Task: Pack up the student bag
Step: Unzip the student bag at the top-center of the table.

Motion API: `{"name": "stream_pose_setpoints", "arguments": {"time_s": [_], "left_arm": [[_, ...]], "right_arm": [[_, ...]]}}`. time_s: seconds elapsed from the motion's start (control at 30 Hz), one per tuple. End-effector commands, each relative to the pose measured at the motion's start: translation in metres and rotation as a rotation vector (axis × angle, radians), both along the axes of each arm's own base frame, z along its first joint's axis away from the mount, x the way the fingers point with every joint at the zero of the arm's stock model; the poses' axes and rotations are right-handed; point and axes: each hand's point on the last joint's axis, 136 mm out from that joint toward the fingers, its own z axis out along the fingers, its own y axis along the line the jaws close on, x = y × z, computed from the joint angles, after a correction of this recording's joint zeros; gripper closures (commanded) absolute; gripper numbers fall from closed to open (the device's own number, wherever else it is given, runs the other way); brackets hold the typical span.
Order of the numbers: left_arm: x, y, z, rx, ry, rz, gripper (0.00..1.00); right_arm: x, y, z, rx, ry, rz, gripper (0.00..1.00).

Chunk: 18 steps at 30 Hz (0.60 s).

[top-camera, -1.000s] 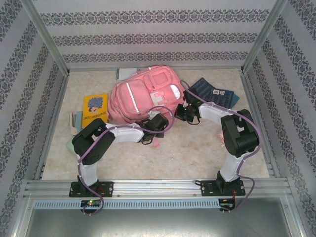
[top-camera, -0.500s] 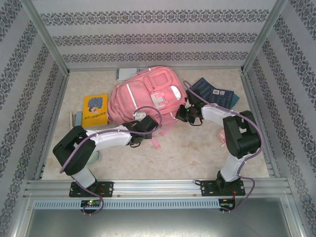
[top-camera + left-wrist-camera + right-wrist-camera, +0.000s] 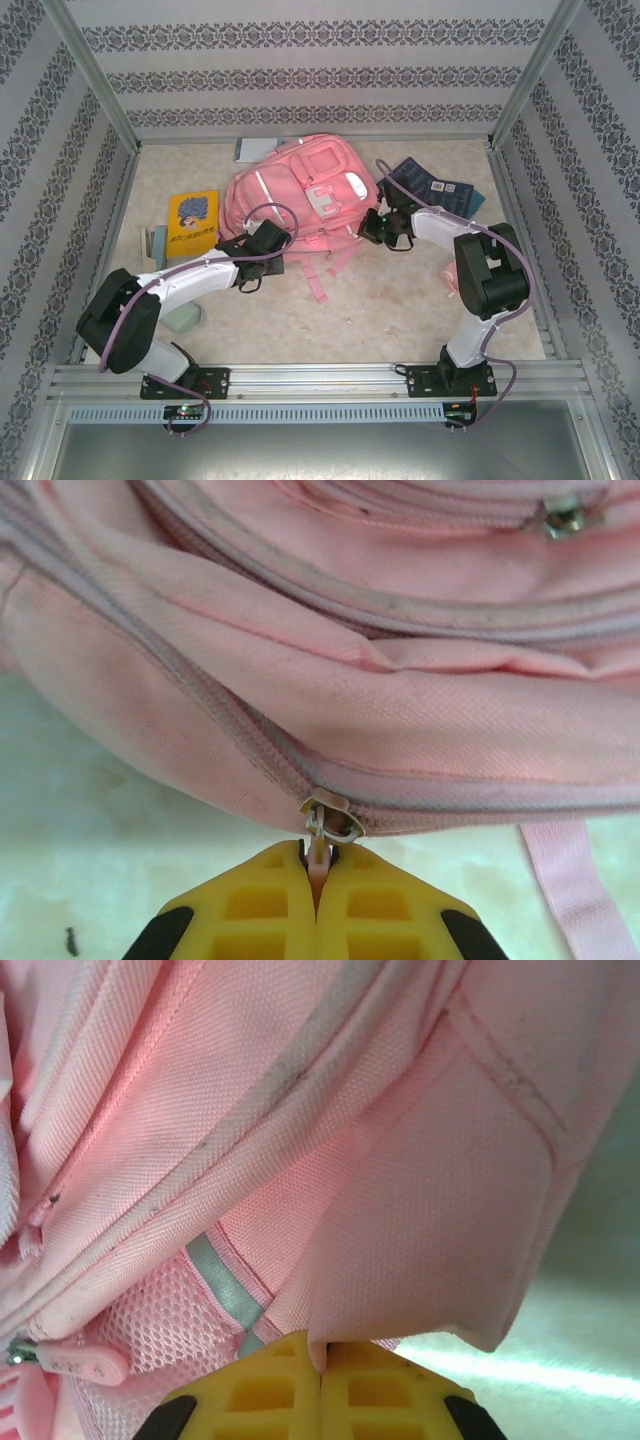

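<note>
The student bag (image 3: 295,195), a big pink backpack, lies flat at the back middle of the table. At the bag's near left edge, my left gripper (image 3: 274,242) is shut on a pink zipper pull (image 3: 318,858). That pull hangs from a metal slider (image 3: 331,816) on the bag's side seam (image 3: 400,710). My right gripper (image 3: 376,228) is at the bag's right side. It is shut on a fold of the bag's pink fabric (image 3: 440,1220), beside a mesh pocket (image 3: 140,1340) and a pale stripe (image 3: 225,1285).
A yellow book (image 3: 193,220) lies left of the bag and a dark blue book (image 3: 430,185) right of it. A grey flat item (image 3: 250,150) sticks out behind the bag. Pink straps (image 3: 316,284) trail toward me. Patterned walls close in three sides.
My left gripper has slid left along the bag's near edge with the zipper pull in it, and its elbow swung out to the left. The right gripper has stayed put.
</note>
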Motion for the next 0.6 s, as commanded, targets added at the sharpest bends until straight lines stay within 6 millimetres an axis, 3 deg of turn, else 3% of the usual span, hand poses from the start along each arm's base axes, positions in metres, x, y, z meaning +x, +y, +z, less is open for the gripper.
{"name": "stream_pose_setpoints", "arguments": {"time_s": [0.0, 0.07, 0.13, 0.27, 0.43, 0.57], "left_arm": [[-0.018, -0.022, -0.003, -0.014, 0.051, -0.158, 1.0], [-0.024, -0.041, -0.002, -0.031, 0.058, -0.215, 1.0], [-0.029, -0.06, -0.002, -0.064, 0.073, -0.256, 1.0], [-0.034, -0.102, 0.004, -0.133, 0.086, -0.353, 1.0], [-0.041, -0.146, 0.008, -0.175, 0.121, -0.487, 1.0], [-0.048, -0.164, 0.005, -0.215, 0.164, -0.555, 1.0]], "right_arm": [[0.033, -0.031, 0.007, -0.091, -0.069, -0.079, 0.95], [0.04, -0.034, 0.012, -0.091, -0.074, -0.092, 0.87], [0.043, -0.036, 0.017, -0.09, -0.079, -0.1, 0.73], [0.032, -0.035, 0.027, -0.07, -0.073, -0.117, 0.59], [-0.007, -0.031, 0.031, -0.008, -0.033, -0.151, 0.54], [-0.041, -0.016, 0.028, 0.03, 0.01, -0.156, 0.51]]}}
